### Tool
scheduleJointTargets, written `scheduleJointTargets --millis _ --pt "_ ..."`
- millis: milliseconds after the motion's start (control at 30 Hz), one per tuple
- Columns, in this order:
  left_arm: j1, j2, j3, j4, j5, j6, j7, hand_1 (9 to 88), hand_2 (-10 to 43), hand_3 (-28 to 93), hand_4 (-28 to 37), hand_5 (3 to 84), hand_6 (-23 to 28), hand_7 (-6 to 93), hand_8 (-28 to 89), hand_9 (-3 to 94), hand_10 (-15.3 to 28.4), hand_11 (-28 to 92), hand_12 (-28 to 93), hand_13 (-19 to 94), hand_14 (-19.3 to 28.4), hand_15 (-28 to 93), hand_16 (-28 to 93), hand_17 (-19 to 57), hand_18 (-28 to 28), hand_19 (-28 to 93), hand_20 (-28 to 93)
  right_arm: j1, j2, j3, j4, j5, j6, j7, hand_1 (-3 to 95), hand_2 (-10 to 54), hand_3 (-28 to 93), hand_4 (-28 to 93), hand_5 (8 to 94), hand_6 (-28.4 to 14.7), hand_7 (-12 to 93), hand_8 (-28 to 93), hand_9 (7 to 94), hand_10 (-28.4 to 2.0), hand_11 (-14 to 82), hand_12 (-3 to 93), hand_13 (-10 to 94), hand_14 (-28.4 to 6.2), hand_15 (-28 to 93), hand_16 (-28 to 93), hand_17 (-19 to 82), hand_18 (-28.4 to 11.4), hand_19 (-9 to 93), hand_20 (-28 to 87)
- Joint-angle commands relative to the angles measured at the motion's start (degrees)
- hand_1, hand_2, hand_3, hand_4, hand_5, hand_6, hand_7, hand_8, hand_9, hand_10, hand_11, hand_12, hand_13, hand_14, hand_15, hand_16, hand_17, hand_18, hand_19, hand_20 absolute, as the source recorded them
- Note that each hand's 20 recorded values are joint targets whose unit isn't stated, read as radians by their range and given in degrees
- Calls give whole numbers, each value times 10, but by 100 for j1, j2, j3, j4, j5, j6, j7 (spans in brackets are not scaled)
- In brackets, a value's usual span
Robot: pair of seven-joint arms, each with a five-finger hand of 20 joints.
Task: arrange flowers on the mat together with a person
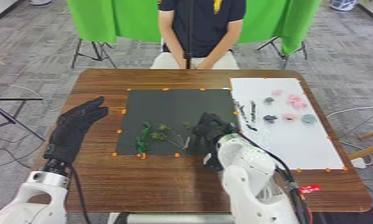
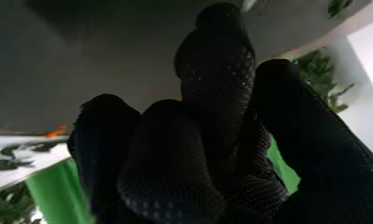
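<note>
- The left hand (image 1: 80, 117) is hovering at the left side of the brown wooden table (image 1: 111, 185), just beside the dark mat; it is staying-free of any grip, open, its fingers extended toward the far side
- The dark mat (image 1: 169, 107) is lying across the middle of the table, with small orange marks dotting its edges
- A leafy green stem (image 1: 144, 137) is lying on the near left part of the dark mat, pointing from the near edge toward the far one
- Thin-stalked green sprigs (image 1: 162, 135) are spreading on the same mat, between the leafy green stem and the right hand
- The right hand (image 1: 211, 129) is reaching in over the near right part of the dark mat, near the sprigs; it is closed, but whether it is gripping something, I cannot tell
- Slim dark sprigs (image 1: 245, 112) are resting along the left part of the white mat (image 1: 298, 150)
- Farther right on that mat, a grey flower (image 1: 269, 100) is lying beyond a dark bluish flower (image 1: 269, 118)
- Pink flowers (image 1: 296, 102) are clustering toward the far right part of the white mat, while a pale pink flower (image 1: 290, 117) is sitting nearer, just beside a grey-green flower (image 1: 309, 118)
</note>
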Motion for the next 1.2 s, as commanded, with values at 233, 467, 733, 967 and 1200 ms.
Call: scheduleJointTargets --millis 233,467,733,967,1200 --pt "78 -72 -40 2 -18 -59 -67 247 -51 612 -224 449 50 89 -47 431 131 183 169 305 169 132 70 -3 147 88 181 -58 -29 -386 -21 202 -374 63 336 131 695 -71 818 -9 157 -49 937 -102 536 159 937 -16 748 207 752 -147 932 642" --pt "77 -91 -48 3 -6 -72 -88 249 -50 612 -224 449 51 88 -47 430 130 183 170 305 169 132 70 -3 146 86 180 -89 -23 -418 -93 345 -507 99 338 129 694 -67 820 -10 156 -46 937 -101 537 158 937 -16 748 206 753 -147 932 642" --pt "95 -101 -59 -7 -6 -86 -97 250 -49 611 -224 450 51 88 -47 430 131 183 170 304 169 131 70 -3 146 87 181 -101 -4 -349 -206 672 -681 216 340 127 693 -64 822 -10 153 -42 937 -101 536 157 937 -15 749 203 753 -147 932 641" --pt "64 -87 -56 1 -12 -95 -116 251 -49 611 -223 449 50 88 -48 430 130 182 169 305 169 132 70 -3 146 87 181 -94 136 82 -638 1084 -485 387 338 125 692 -61 824 -9 155 -38 937 -102 535 155 937 -15 748 200 753 -146 932 638" --pt "35 -88 -11 10 -15 -100 -61 249 -50 614 -224 449 51 88 -47 431 132 183 169 305 168 133 70 -3 146 87 180 -685 504 1033 -928 2892 1388 -270 318 124 697 -62 830 -5 162 -92 937 -103 498 154 937 -23 707 200 736 -143 932 594"
